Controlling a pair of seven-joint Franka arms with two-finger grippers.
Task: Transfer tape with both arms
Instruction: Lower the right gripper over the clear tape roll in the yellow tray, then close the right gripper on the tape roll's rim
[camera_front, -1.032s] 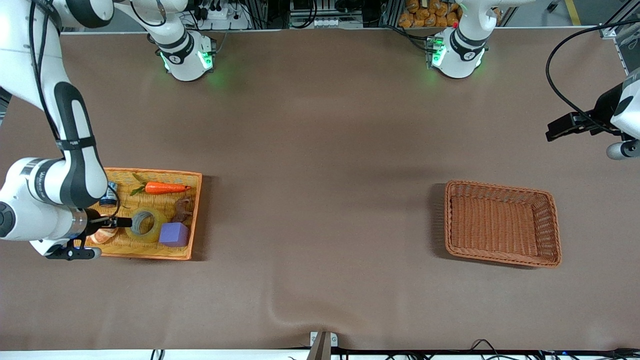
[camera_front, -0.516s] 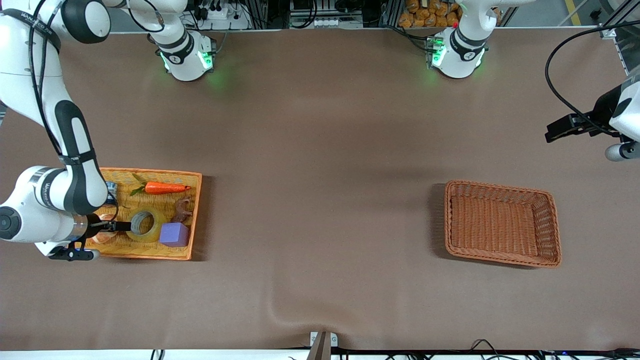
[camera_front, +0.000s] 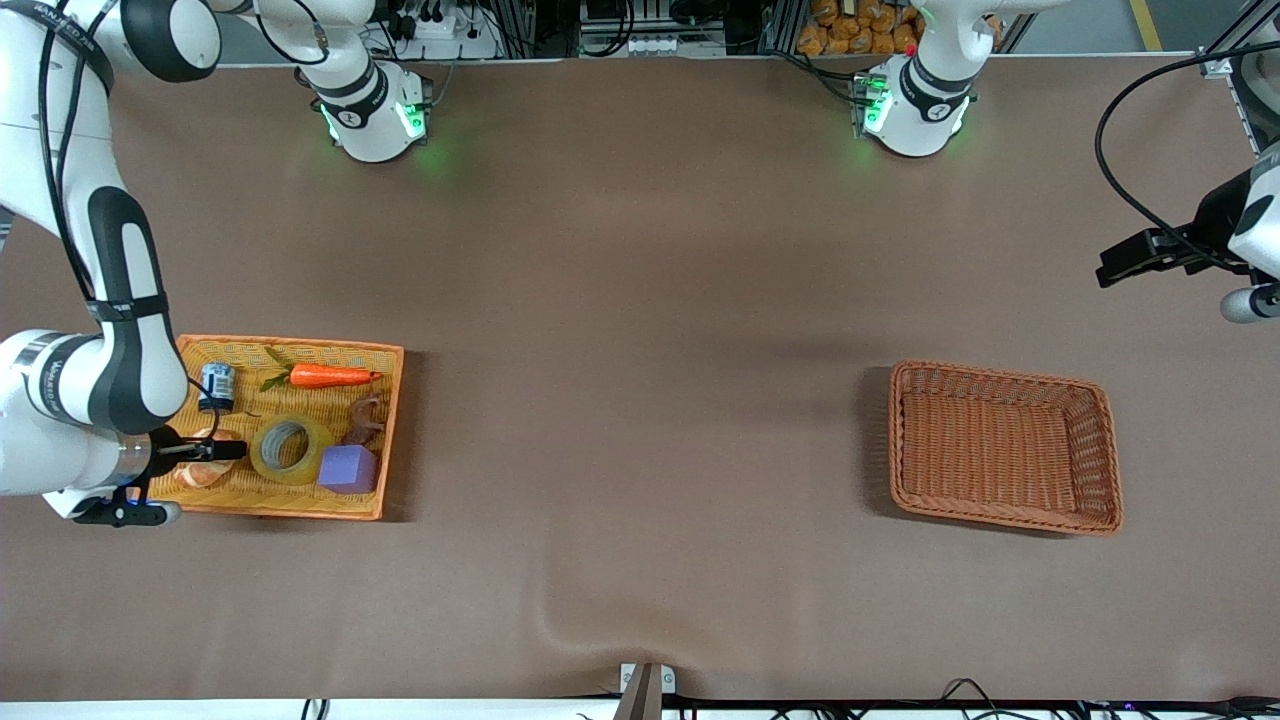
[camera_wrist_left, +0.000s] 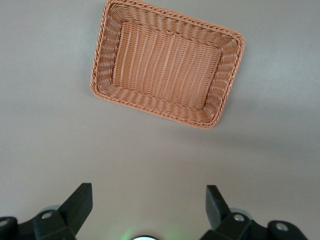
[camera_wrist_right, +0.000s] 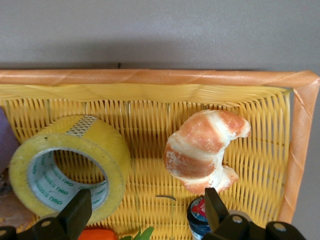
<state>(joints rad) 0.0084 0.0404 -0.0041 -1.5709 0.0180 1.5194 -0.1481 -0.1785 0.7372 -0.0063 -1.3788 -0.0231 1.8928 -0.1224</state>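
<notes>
Right gripper (camera_front: 215, 450): fingers (camera_wrist_right: 75, 214) spread wide, nothing held, nothing touched. It sits low over the orange tray (camera_front: 385, 350), above the croissant (camera_front: 205, 470) and just beside the tape (camera_front: 291, 450). In the right wrist view the croissant (camera_wrist_right: 202, 150) shows just beyond the right-hand finger tip and the tape (camera_wrist_right: 67, 167) shows by the other.

Tape: translucent yellowish ring, grey-white core with green print inside, lying flat on the tray floor. Relative to the tape: purple cube (camera_front: 348, 468) just beside it toward the left arm's end; carrot (camera_front: 333, 376) farther from the front camera; small brown figure (camera_front: 366, 418) near the cube; small blue can (camera_front: 216, 385) near the carrot's leafy end.

Right arm: comes down over the tray's outer end, forearm steep, wrist bent so the gripper points nearly straight down.

Left gripper (camera_wrist_left: 149, 210): fingers wide apart, empty, high over bare tabletop (camera_front: 640, 300) near the brown wicker basket (camera_front: 1095, 395). Left arm waits.
</notes>
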